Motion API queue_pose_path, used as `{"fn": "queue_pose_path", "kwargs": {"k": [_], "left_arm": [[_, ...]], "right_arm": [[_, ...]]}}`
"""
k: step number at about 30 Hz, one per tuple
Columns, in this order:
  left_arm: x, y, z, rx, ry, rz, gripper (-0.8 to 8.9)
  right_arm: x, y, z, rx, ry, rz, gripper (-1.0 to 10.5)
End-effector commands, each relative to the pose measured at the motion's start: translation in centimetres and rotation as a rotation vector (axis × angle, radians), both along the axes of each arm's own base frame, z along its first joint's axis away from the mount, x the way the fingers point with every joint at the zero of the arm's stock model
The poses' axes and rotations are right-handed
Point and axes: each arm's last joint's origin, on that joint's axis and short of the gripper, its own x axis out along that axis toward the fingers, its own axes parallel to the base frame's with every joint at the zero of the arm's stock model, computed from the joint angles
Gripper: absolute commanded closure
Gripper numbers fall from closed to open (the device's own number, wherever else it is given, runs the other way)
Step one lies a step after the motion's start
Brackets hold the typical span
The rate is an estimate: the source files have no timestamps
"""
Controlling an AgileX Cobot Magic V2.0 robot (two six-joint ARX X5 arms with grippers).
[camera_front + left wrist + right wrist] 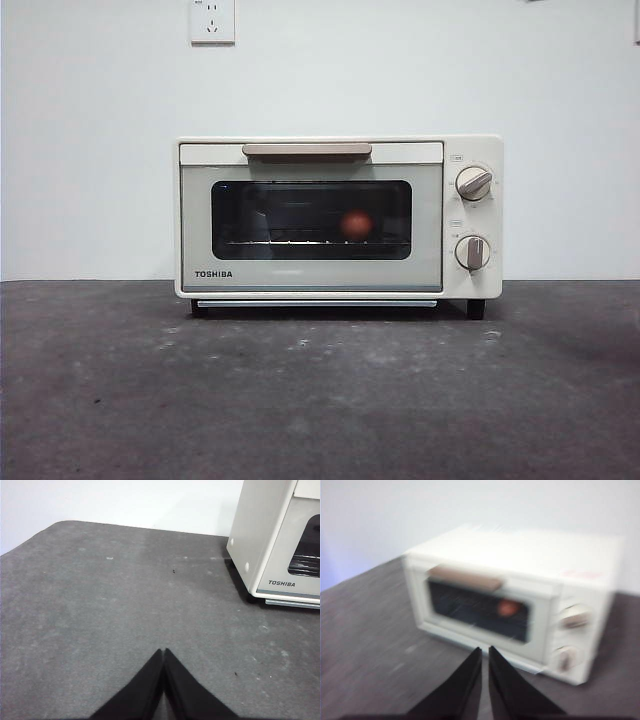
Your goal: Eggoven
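The cream TOSHIBA toaster oven stands at the back middle of the grey table with its dark glass door closed. The reddish-brown egg rests on the rack inside, seen through the glass. In the blurred right wrist view the oven and the egg behind the door also show. My right gripper is shut and empty, in front of the oven and apart from it. My left gripper is shut and empty over bare table, with the oven's left side off to one side.
Two round knobs sit on the oven's right panel, and a tan handle runs along the door's top. A white wall with a socket stands behind. Neither arm shows in the front view.
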Motion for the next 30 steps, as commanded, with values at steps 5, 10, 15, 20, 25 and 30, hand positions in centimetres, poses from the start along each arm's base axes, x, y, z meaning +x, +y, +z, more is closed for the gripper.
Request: {"fn": "queue_pose_path", "kwargs": {"k": [5,10,15,20,25,30], "left_arm": [[0.1,0.0,-1.0,-0.001,0.03,0.004,8.06],[0.1,0.0,-1.0,-0.001,0.03,0.004,8.06],[0.1,0.0,-1.0,-0.001,0.03,0.004,8.06],[0.1,0.0,-1.0,-0.001,0.03,0.004,8.06],[0.1,0.0,-1.0,-0.001,0.03,0.004,8.06],[0.1,0.0,-1.0,-0.001,0.03,0.004,8.06]], "right_arm": [[0.5,-3.8,-1.4,-0.007,-0.039,-0.092,9.4],[-0.4,-6.2,-3.7,-0.031,-0.084,-0.265,9.4],[-1.4,-7.5,-6.9,-0.029,-0.155,-0.376,9.4],[-1.7,-8.0,-9.8,-0.026,-0.175,-0.428,9.4],[-1.6,-8.1,-11.9,-0.028,-0.145,-0.437,9.4],[-1.7,-8.2,-13.2,-0.047,-0.058,-0.441,9.4]]}}
